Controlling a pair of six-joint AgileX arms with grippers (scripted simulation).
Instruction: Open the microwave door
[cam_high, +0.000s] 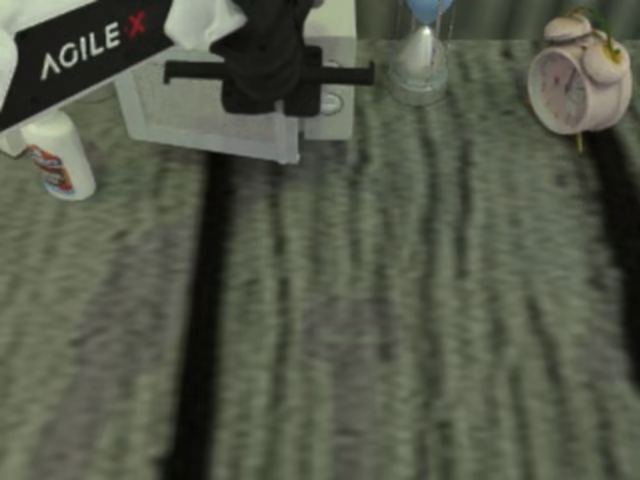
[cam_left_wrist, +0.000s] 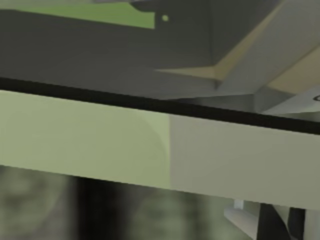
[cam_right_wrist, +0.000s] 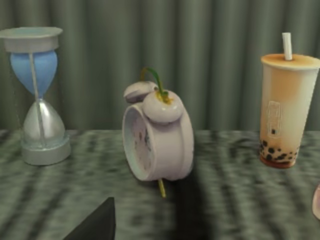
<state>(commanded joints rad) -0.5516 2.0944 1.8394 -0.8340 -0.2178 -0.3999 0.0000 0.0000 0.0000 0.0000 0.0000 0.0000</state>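
seen from above, a small off-white microwave (cam_high: 335, 70) sits at the far edge of a grey streaked surface (cam_high: 400, 300), left of centre. its microwave door (cam_high: 205, 115), a white panel with a speckled grey mesh window, looks swung a little way out from the front, its near edge angled toward the viewer, though the arm hides the hinge side. one round grey knob (cam_high: 331, 102) shows on the narrow panel to the right of the door.

the left arm, marked agilex, reaches in from the upper left corner. its black left tool (cam_high: 268, 75) hangs directly over the top of the microwave and the door. whether its fingers are spread or closed cannot be told. the left wrist view, very close up, shows only a pale slab (cam_left_wrist: 150, 145) with a dark edge and a shadowed recess behind it; what part of the microwave this is cannot be told.

a white bottle (cam_high: 58, 155) with a coloured label stands left of the microwave. a blue-topped hourglass (cam_high: 425, 55) stands just right of it, and a pale pink alarm clock (cam_high: 580, 75) stands near the far right corner.

the right arm does not appear in the top view. its wrist camera faces the hourglass, the clock and a cup of bubble tea (cam_right_wrist: 286, 112) with a straw, in front of a green curtain (cam_right_wrist: 200, 50). only a dark corner of the right tool (cam_right_wrist: 97, 225) shows, so its state cannot be told.
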